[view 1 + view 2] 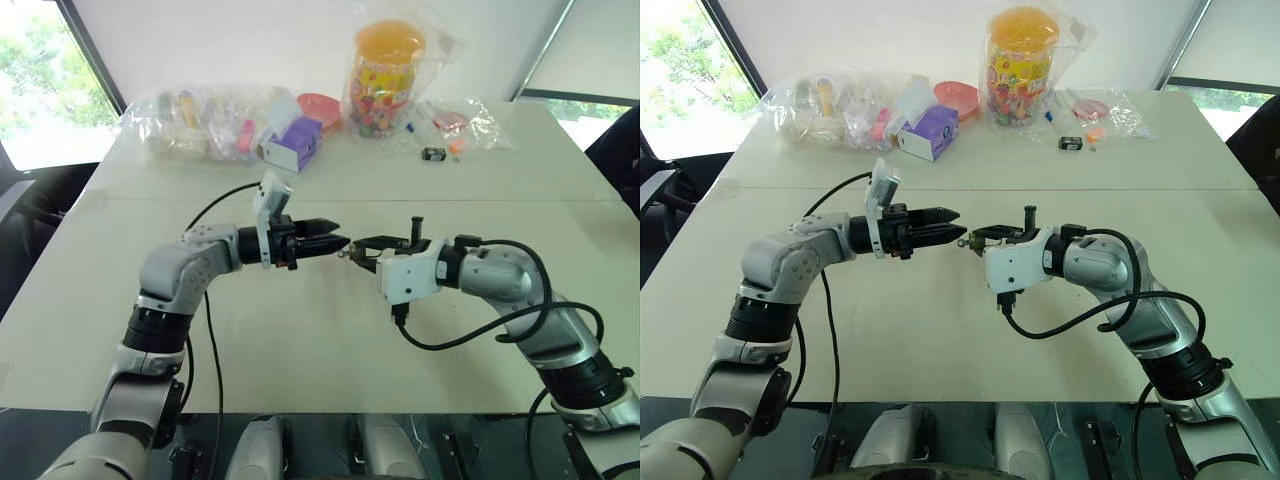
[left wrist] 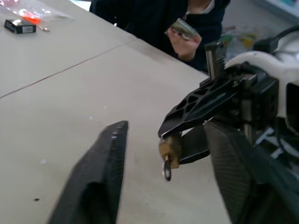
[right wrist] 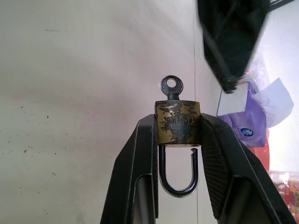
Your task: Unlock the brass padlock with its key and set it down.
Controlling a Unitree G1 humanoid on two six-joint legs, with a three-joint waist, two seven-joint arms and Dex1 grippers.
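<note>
You are looking at what reads as an office or test room: a broad pale worktop (image 1: pixel 320 330) set against white roller blinds (image 1: pixel 250 40) and big windows (image 1: pixel 40 80) with greenery outside. Along its far edge lie clear bags of small goods (image 1: pixel 200 120), and a person (image 2: pixel 187 28) sits at its side.

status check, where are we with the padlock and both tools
Right tool shut on the brass padlock, held above the table. Key in the lock, shackle looks sprung at one end. Left tool open, just off the key. Nothing in the way.
</note>
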